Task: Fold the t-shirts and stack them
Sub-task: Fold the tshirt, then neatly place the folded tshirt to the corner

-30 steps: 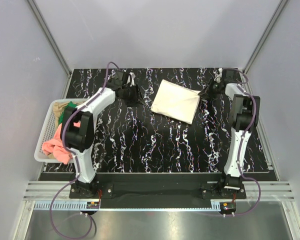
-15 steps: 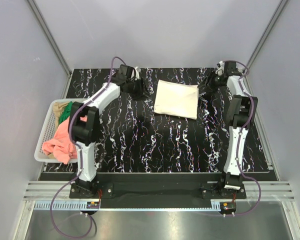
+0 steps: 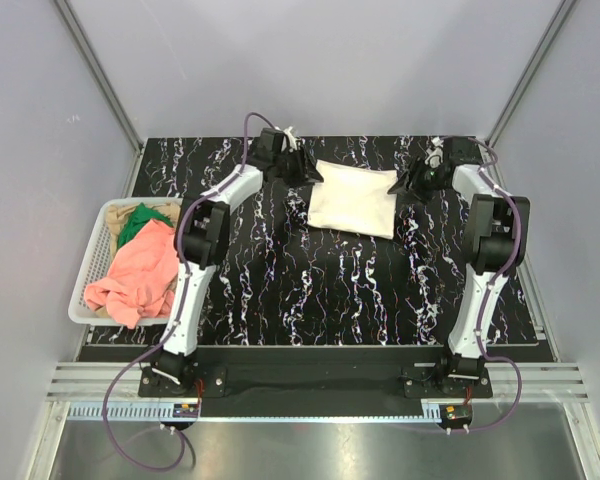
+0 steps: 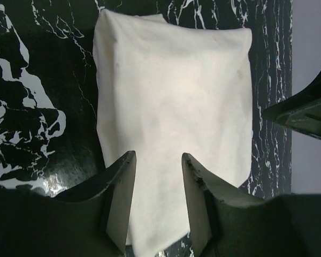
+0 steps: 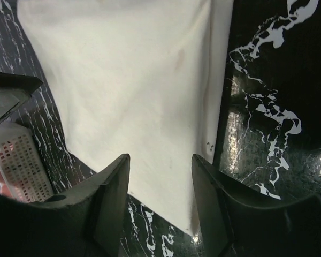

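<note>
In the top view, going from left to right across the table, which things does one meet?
White mesh basket → left gripper, jaws open → cream-white t-shirt → right gripper, jaws open.

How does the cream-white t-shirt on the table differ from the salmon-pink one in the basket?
The cream-white t-shirt is folded into a flat, neat rectangle; the salmon-pink t-shirt lies crumpled and unfolded. The cream-white t-shirt sits alone on the black marbled table; the salmon-pink t-shirt is heaped on other clothes in the basket. Both are plain, soft cloth.
</note>
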